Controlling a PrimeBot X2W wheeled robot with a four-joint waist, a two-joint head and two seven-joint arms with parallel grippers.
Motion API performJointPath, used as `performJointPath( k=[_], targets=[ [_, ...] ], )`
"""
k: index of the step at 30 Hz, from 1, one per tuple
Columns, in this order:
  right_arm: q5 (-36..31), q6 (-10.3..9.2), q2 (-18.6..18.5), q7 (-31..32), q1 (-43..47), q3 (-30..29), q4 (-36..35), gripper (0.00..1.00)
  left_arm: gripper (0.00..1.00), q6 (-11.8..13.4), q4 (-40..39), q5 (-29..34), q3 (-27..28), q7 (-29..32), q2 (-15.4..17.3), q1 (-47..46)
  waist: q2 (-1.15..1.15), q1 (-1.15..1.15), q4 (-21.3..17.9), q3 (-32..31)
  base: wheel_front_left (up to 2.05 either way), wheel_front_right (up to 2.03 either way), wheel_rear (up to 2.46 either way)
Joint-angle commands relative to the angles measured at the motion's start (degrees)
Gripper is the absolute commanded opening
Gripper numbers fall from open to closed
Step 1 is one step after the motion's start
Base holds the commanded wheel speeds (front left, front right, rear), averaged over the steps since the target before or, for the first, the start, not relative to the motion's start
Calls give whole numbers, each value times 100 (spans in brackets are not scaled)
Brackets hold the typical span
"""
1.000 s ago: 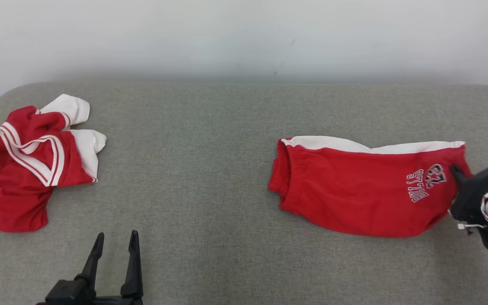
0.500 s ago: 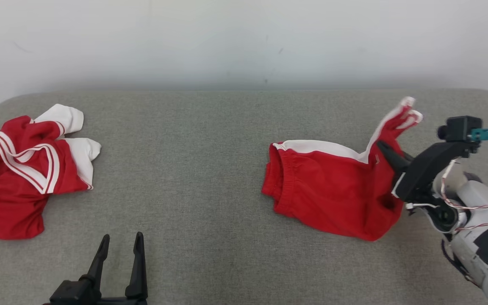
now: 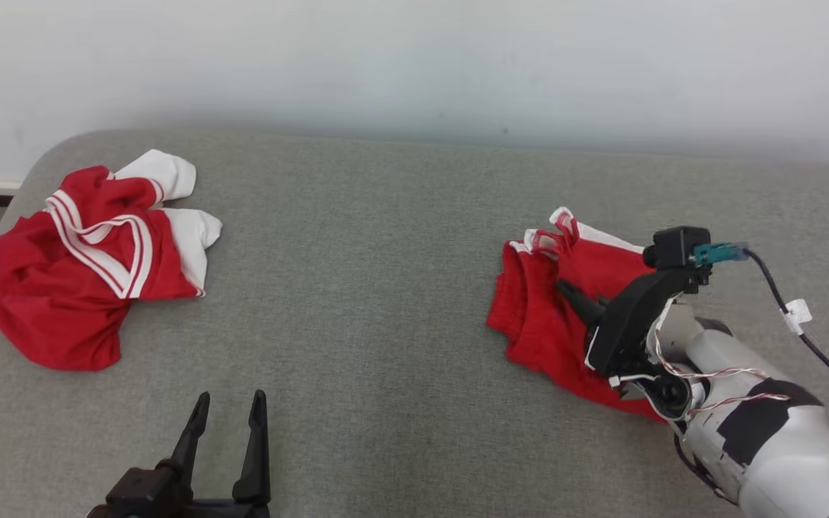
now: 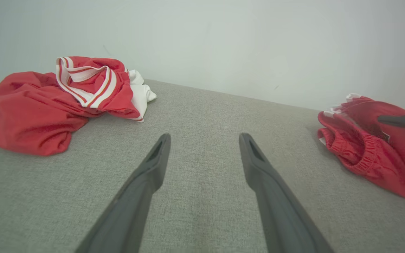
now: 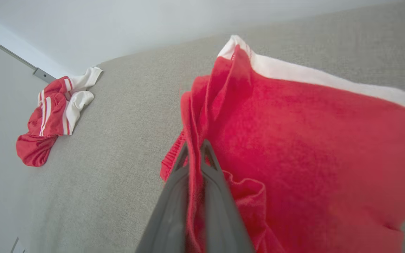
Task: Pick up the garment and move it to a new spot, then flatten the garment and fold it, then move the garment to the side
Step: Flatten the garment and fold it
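Note:
The garment [image 3: 540,327], red shorts with white side trim, lies bunched on the right of the grey padded surface [image 3: 371,288]. My right gripper [image 3: 565,289] is shut on a pinch of its red cloth, holding the hem end over the waistband side. The right wrist view shows the right gripper [image 5: 194,147] closed with a fold of the garment [image 5: 294,140] between its fingers. My left gripper [image 3: 231,404] stands open and holds nothing near the front edge, well left of the shorts. In the left wrist view the left gripper [image 4: 204,138] points over bare fabric, with the garment [image 4: 360,151] at far right.
A crumpled red and white shirt [image 3: 83,280] lies at the far left, also in the left wrist view as the shirt [image 4: 65,102] and in the right wrist view as the shirt [image 5: 47,123]. A pale wall [image 3: 414,65] backs the surface. A dark cable [image 3: 807,338] trails from my right wrist.
My right gripper has lifted the shorts' right end and carried it left over the waistband half, folding the garment. The head camera has shifted. The left gripper stays open in place.

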Motion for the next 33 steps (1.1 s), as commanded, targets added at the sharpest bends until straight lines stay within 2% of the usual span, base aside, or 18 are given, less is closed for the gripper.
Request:
performJointPath(
  k=[1,12,13,14,15,16,21,27,33],
  targets=[
    [-63,-9,66,-11,-19,37,126,0,100,8,18,-71,-34,-19,-5,-87,0,0,89,55,0,0,0],
    [-179,-9,560,-371,-55,209,767,0,100,24,76,-55,-103,-19,-4,-163,0,0,212,79,0,0,0],
    [-147,-9,599,-455,-31,218,781,20,100,25,91,-29,-89,-19,-4,-136,0,0,201,37,0,0,0],
    [-148,-9,598,-492,-16,240,770,64,100,25,99,-13,-80,-19,-4,-113,0,0,190,11,0,0,0],
    [-133,-9,590,-522,6,259,749,97,100,25,107,2,-67,-19,-4,-84,0,0,176,-21,0,0,0],
    [-118,-9,569,-562,16,271,721,100,100,25,113,11,-52,-19,-4,-54,0,0,162,-47,0,0,0],
    [-49,-9,290,-845,97,292,419,100,100,22,117,46,10,-19,-4,87,0,0,74,-207,0,0,0],
    [-5,-9,-333,-1536,169,115,-2,100,100,20,48,54,83,-19,-4,232,0,0,-20,-282,0,0,0],
    [-282,-9,-810,-2149,387,-2,25,100,100,18,-8,92,188,-19,-5,262,0,0,-87,-255,0,0,0]
  ],
)
